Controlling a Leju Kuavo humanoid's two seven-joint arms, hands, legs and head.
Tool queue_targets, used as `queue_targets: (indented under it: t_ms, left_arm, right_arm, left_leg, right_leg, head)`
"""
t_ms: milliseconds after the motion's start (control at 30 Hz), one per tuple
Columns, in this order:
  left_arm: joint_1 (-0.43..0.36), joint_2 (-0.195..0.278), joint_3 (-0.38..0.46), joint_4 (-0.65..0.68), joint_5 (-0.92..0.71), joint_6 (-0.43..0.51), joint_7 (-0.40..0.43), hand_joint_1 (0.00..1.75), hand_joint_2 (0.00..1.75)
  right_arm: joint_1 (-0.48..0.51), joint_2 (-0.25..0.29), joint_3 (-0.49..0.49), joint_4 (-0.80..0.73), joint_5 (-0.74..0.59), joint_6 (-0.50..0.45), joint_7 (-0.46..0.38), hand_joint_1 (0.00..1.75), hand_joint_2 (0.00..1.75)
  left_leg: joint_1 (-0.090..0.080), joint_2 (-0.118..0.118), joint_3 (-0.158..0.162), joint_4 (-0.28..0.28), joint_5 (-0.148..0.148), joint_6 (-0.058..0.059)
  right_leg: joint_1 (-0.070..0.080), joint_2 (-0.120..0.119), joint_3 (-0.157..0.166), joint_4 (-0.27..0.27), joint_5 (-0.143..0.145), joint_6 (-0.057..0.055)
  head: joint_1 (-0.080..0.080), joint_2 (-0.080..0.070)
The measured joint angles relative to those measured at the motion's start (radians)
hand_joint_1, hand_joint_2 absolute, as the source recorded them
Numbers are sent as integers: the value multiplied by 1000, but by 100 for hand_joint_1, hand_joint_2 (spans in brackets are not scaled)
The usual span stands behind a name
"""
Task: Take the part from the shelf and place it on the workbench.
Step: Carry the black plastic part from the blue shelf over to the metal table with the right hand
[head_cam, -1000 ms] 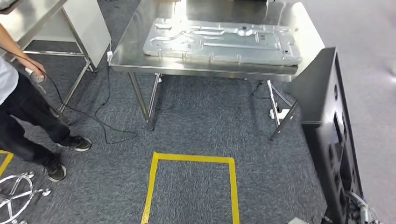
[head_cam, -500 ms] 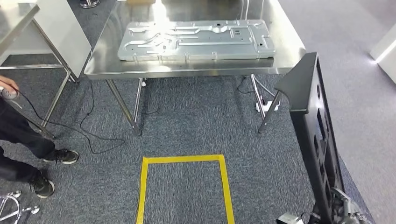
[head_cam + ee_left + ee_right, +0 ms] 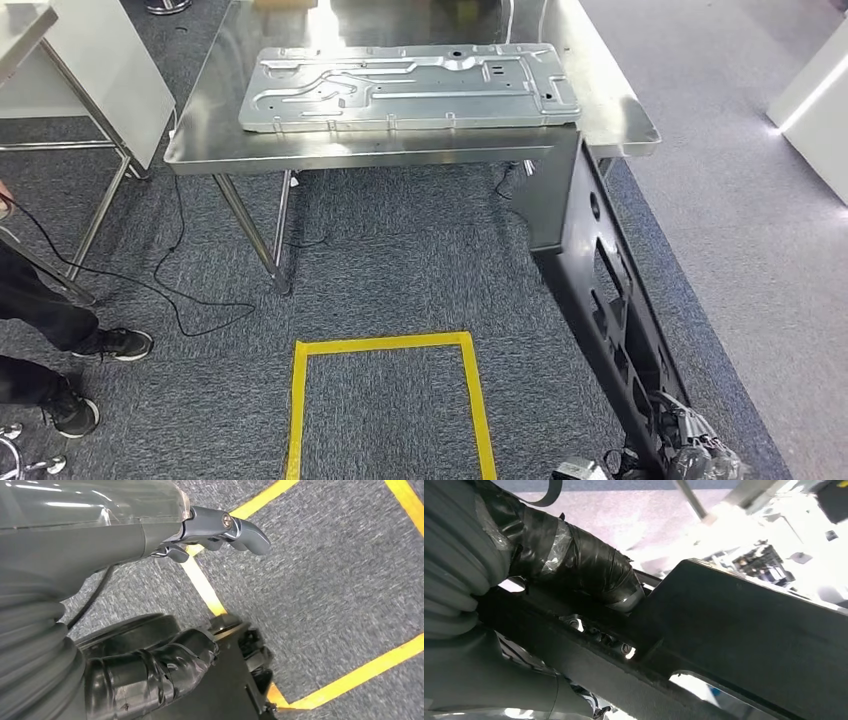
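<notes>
- Grey carpet floor (image 3: 400, 260), yellow tape square (image 3: 385, 400) marked on it; steel surface (image 3: 620, 120) ahead.
- Black part (image 3: 610, 300) carried off the floor on the robot's right side, top end overlapping the surface's near edge; not yet set down.
- Right hand (image 3: 574, 560) clamps the part's edge, likely to keep it steady for carrying.
- Left hand (image 3: 215, 530) hangs over the carpet holding nothing, fingers loosely curled.
- Silver panel (image 3: 405, 85) takes up much of the surface, so the free right end looks the likelier landing spot.

Black part (image 3: 610, 300) hides right hand (image 3: 690, 450) fingers; grip unclear. Person (image 3: 40, 330) cut off at frame edge.
</notes>
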Motion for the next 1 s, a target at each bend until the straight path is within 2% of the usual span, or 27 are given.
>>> queue_targets:
  t_ms: [100,133,167,200,233,300,333,467,533,600,633,667,700,767,800,833,900,967,1000]
  left_arm:
    - [-1,0,1,0,-1,-2,0,0,175]
    - [0,0,1,0,-1,-3,0,0,175]
    - [0,0,1,0,-1,-3,0,0,175]
    - [0,0,1,0,-2,-3,0,0,175]
    - [0,0,1,0,-3,-2,0,0,175]
    - [-1,1,2,0,-5,9,4,0,175]
    - [-2,1,2,0,-8,21,6,0,175]
    - [-5,0,2,0,-16,64,16,0,175]
    - [-6,0,2,0,-16,78,27,0,175]
    - [-5,0,2,0,-16,84,34,0,175]
    - [-4,0,2,0,-16,85,36,0,175]
    - [-4,0,2,0,-16,86,37,0,175]
    - [-4,0,2,0,-16,87,38,0,175]
    - [-4,0,2,0,-17,87,38,0,175]
    - [-5,0,2,0,-17,87,38,0,175]
    - [-6,1,2,0,-17,87,38,0,175]
    - [-7,1,2,0,-18,86,40,0,175]
    - [-6,0,2,0,-18,86,41,0,175]
    - [-6,0,2,0,-18,86,42,0,175]
  right_arm:
    - [-5,-15,16,3,-17,0,-8,175,175]
    - [-5,-20,22,5,-19,0,-11,175,175]
    - [-5,-26,29,7,-17,0,-14,175,175]
    - [-5,-31,36,8,-12,0,-17,175,175]
    - [-6,-34,42,8,-7,0,-21,175,175]
    - [-7,-38,49,8,6,0,-31,175,175]
    - [-8,-38,51,7,11,0,-36,175,175]
    - [-9,-38,52,5,16,0,-46,175,175]
    - [-9,-37,52,5,18,0,-49,175,175]
    - [-10,-37,52,5,23,0,-52,175,175]
    - [-10,-37,52,5,25,0,-53,175,175]
    - [-10,-37,52,5,26,0,-53,175,175]
    - [-10,-37,52,5,27,0,-53,175,175]
    - [-10,-37,52,5,29,0,-53,175,175]
    - [-10,-37,52,5,29,0,-54,175,175]
    - [-10,-37,52,5,29,0,-54,175,175]
    - [-9,-37,52,5,30,0,-55,175,175]
    - [-9,-37,51,4,32,0,-56,175,175]
    - [-8,-37,51,3,32,0,-56,175,175]
  left_leg:
    - [0,5,6,-3,-3,7]
    - [0,6,8,-3,-5,6]
    - [1,7,12,-2,-9,5]
    - [1,7,18,-1,-14,2]
    - [2,7,24,1,-20,-3]
    - [0,7,30,7,-33,-15]
    - [-2,7,30,8,-37,-22]
    - [0,9,32,16,-53,-42]
    - [3,7,-1,95,-99,-47]
    - [2,6,-70,225,-154,-47]
    - [2,6,-98,272,-164,-46]
    - [1,6,-112,286,-154,-44]
    - [0,6,-106,261,-126,-40]
    - [-5,9,-58,140,-50,-25]
    - [-9,11,-35,82,-25,-19]
    - [-13,13,-21,45,-13,-14]
    - [-18,12,-16,24,-11,-9]
    - [-13,7,-8,9,-2,-1]
    - [-10,6,-3,0,4,5]
  right_leg:
    - [-8,-4,-94,177,-75,14]
    - [-11,-5,-117,213,-79,18]
    - [-14,-6,-123,214,-63,21]
    - [-17,-8,-110,178,-30,23]
    - [-20,-12,-82,112,11,24]
    - [-18,-19,-30,2,54,19]
    - [-16,-21,-19,-24,57,13]
    - [-11,-16,-14,-38,49,-19]
    - [-10,-17,-8,-43,48,-34]
    - [-4,-18,-7,-43,45,-43]
    - [-1,-17,-5,-43,43,-46]
    - [3,-17,-3,-43,41,-48]
    - [6,-17,1,-42,39,-50]
    - [11,-18,11,-42,34,-50]
    - [14,-18,14,-41,31,-47]
    - [15,-20,15,-40,30,-43]
    - [14,-23,16,-41,29,-33]
    - [12,-26,17,-36,22,-23]
    - [12,-25,10,-19,8,-17]
  head:
    - [1,0]
    - [1,0]
    - [1,0]
    - [1,0]
    - [1,0]
    - [1,0]
    - [0,0]
    - [-1,0]
    - [-1,0]
    - [-1,0]
    - [-1,0]
    - [-1,0]
    - [-1,0]
    - [-1,0]
    - [-1,0]
    - [0,0]
    - [-1,0]
    - [0,0]
    - [0,0]
